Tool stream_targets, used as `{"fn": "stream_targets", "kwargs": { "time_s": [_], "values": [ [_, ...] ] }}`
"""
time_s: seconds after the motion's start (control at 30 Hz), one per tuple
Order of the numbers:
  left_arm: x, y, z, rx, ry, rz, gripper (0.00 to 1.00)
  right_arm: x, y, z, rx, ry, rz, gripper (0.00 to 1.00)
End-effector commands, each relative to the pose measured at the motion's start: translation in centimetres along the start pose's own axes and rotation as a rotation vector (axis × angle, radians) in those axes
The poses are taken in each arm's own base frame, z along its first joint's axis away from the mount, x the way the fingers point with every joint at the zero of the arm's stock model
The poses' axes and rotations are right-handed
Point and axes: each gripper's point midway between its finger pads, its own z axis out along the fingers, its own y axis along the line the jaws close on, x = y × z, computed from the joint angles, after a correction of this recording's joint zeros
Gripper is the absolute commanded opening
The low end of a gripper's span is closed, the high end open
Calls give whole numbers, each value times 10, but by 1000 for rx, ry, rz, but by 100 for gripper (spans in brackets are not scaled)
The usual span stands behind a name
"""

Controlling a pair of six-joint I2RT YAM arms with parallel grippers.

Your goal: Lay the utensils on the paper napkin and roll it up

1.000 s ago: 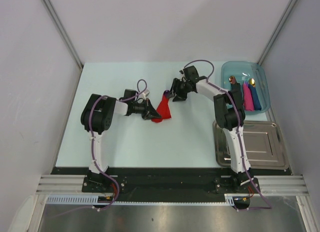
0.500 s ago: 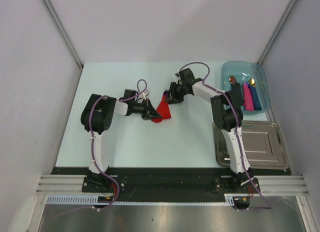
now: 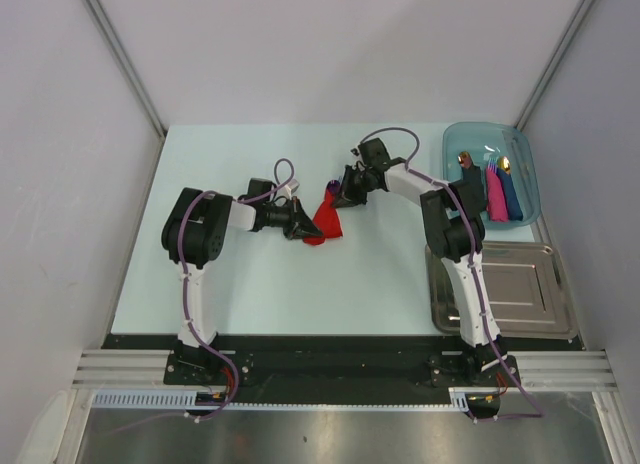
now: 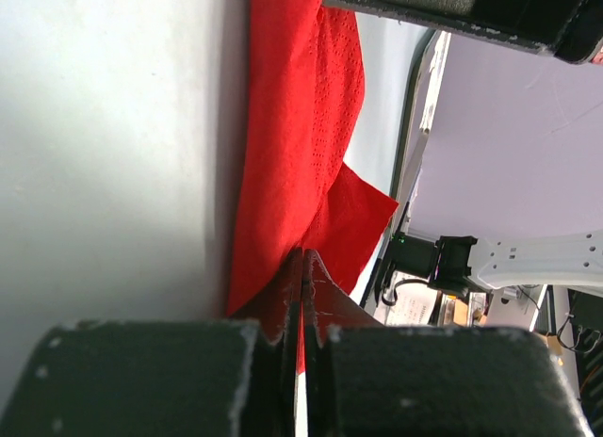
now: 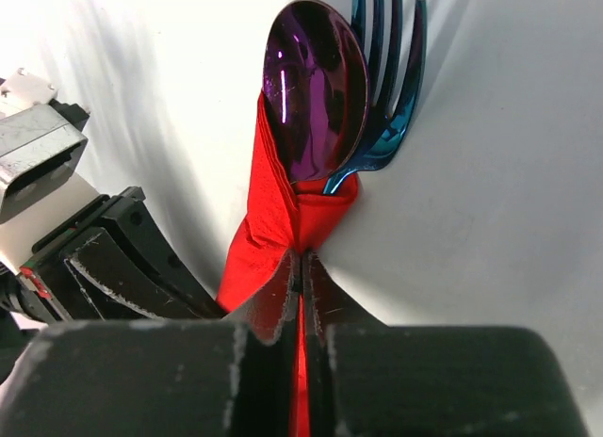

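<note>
Red paper napkin point(image 3: 324, 222), wound into a loose roll, lies near the middle of the desk point(image 3: 250, 284), a little toward its far edge. Out of its far end poke the bowl of the purple spoon point(image 5: 316, 89) and the tines of the blue fork point(image 5: 391, 89), overlapping. A second ago the right gripper point(image 5: 301, 267) stood apart and short of the roll; it has since moved in and closed, pinching the napkin just below the utensil heads. The left gripper point(image 4: 301, 267) is clamped flat on the roll's other end, with a loose red corner beside it. With both ends held, the rolling looks nearly done. The teal bin point(image 3: 455, 144) at the far right corner holds finished rolls point(image 3: 500, 194).
</note>
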Motion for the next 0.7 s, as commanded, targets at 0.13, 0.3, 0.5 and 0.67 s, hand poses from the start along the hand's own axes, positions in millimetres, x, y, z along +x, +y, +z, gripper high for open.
{"fn": "stream_targets", "kwargs": {
  "time_s": [0.13, 0.3, 0.5, 0.67],
  "values": [
    [-9, 13, -4, -95, -76, 30, 1, -1, 14, -2, -105, 27, -11, 0],
    [-27, -31, -17, -36, -140, 153, 18, -24, 43, -25, -197, -24, -46, 0],
    [-42, -63, -36, -34, -207, 246, 41, -29, 53, -43, -219, -46, -69, 0],
    [-57, -74, -58, -65, -276, 287, 54, -30, 63, -59, -254, -61, -100, 0]
  ]
}}
